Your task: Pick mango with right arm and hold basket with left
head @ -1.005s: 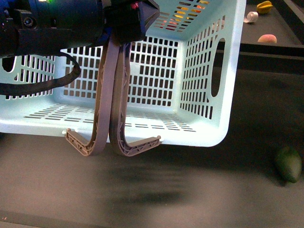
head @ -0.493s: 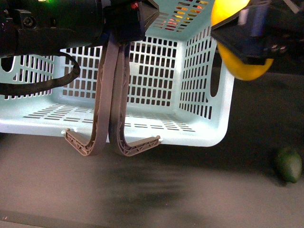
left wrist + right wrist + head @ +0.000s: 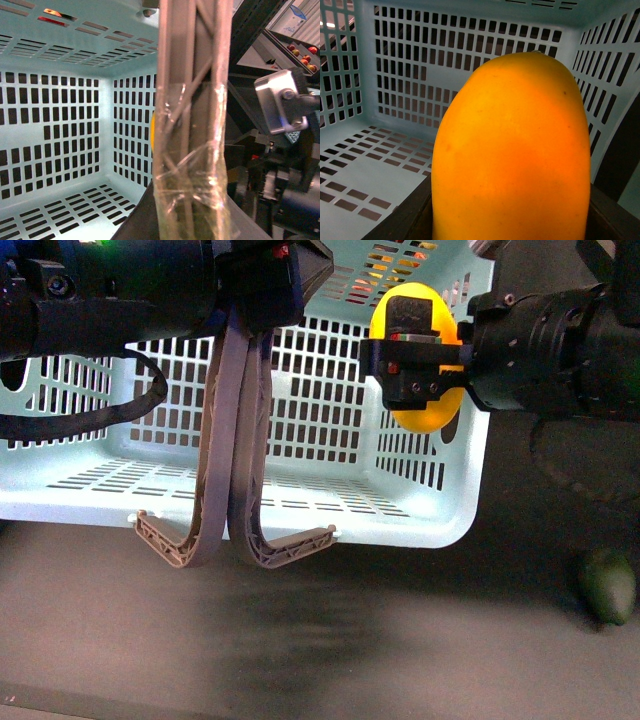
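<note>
The turquoise basket (image 3: 330, 430) hangs tilted, its open mouth facing me, its two brown-grey handles (image 3: 235, 440) held together in my left gripper (image 3: 262, 285), which is shut on them at the top. In the left wrist view the taped handles (image 3: 192, 125) fill the middle, with the basket's slotted inside (image 3: 60, 125) behind. My right gripper (image 3: 420, 360) is shut on the yellow-orange mango (image 3: 425, 415) and holds it at the basket's right side wall, at the mouth. In the right wrist view the mango (image 3: 512, 150) fills the frame before the basket's slotted walls (image 3: 410, 75).
A dark green oval fruit (image 3: 607, 585) lies on the dark table at the right. Red and yellow things show through the basket's upper slots (image 3: 385, 275). My right arm (image 3: 560, 340) blocks the back right of the scene.
My right gripper has come in from the right with the mango, moving left and lower to the basket's mouth. The basket and left gripper have not moved.
</note>
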